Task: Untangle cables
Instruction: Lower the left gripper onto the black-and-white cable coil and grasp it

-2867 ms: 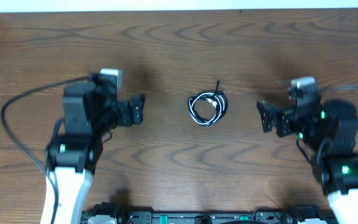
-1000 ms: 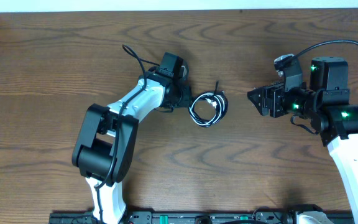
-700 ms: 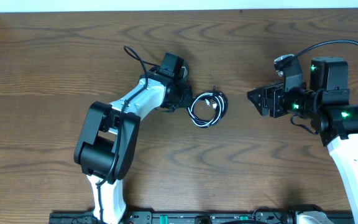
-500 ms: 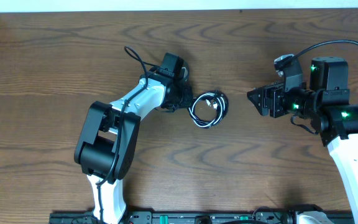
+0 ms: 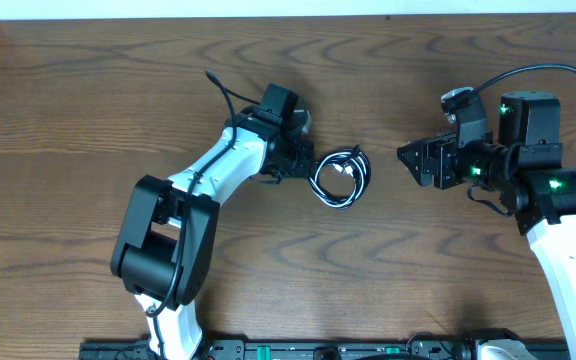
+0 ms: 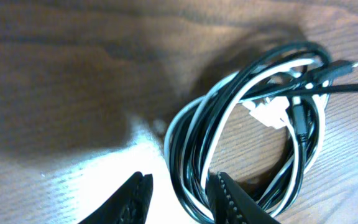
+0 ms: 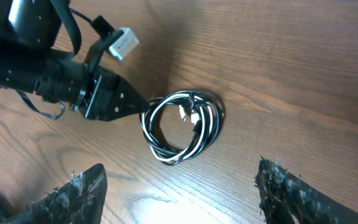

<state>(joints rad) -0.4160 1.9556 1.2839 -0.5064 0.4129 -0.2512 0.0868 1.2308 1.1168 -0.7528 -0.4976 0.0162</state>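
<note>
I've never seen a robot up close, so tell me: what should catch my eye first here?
A small coil of black and white cables lies in the middle of the wooden table. The left gripper reaches in from the left, its fingers set either side of a few strands at the coil's edge. The right gripper hangs open to the right, clear of the coil.
</note>
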